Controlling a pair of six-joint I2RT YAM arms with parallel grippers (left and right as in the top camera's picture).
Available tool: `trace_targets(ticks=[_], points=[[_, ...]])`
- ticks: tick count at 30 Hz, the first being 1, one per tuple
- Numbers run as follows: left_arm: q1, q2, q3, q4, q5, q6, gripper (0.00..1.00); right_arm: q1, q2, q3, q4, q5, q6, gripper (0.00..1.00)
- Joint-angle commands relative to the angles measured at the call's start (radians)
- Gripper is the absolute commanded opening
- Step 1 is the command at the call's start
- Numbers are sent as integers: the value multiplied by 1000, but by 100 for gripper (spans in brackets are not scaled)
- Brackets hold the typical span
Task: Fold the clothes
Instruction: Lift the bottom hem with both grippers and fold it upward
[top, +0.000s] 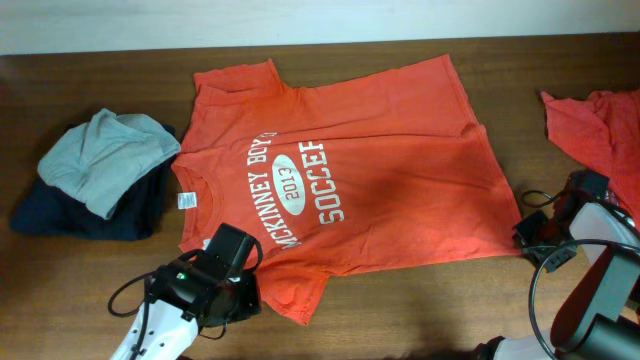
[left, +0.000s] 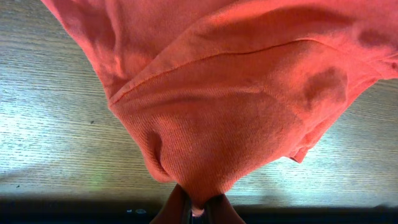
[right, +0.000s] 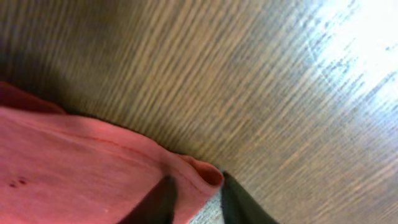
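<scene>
While the orange-red T-shirt (top: 380, 170) is lying spread flat on the wooden table (top: 420, 310), its white "McKinney Boyd 2013 Soccer" print facing up and its collar pointing toward the left side, the left gripper (left: 198, 210) is pinching a bunched fold of the sleeve, its fingers pressing together on the cloth at the shirt's near-left corner. The right gripper (right: 198, 200) is sitting at the shirt's near hem corner on the right, its two fingers straddling the rolled hem edge with cloth between them; whether they are clamping it, I cannot tell. A second orange-red garment (top: 600, 125) is lying at the far right edge of the table, apart from the spread shirt, and a grey garment (top: 110, 155) is resting on a dark navy one (top: 95, 218) at the left, near the collar
</scene>
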Motion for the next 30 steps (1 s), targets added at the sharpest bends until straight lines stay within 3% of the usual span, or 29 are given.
trace_targets(ticks=[1, 8, 16, 19, 23, 30], points=[[-2, -11, 21, 2, -14, 16, 8, -5, 21, -30, 11, -1, 6, 18], [-2, -11, 21, 2, -14, 23, 8, -5, -17, 43, -71, -35, -36, 4], [-2, -11, 35, -27, 61, 22, 6, -6, -239, 125, -224, -33, -23, 4], [-2, -18, 38, -60, 61, 22, 5, -6, -356, 132, -280, 50, -24, 4], [-2, -62, 66, -77, 10, 23, 3, -5, -476, 133, -267, 68, -23, 4], [-2, -69, 177, -80, -122, 42, 1, -5, -467, 145, -215, -51, -24, 4]])
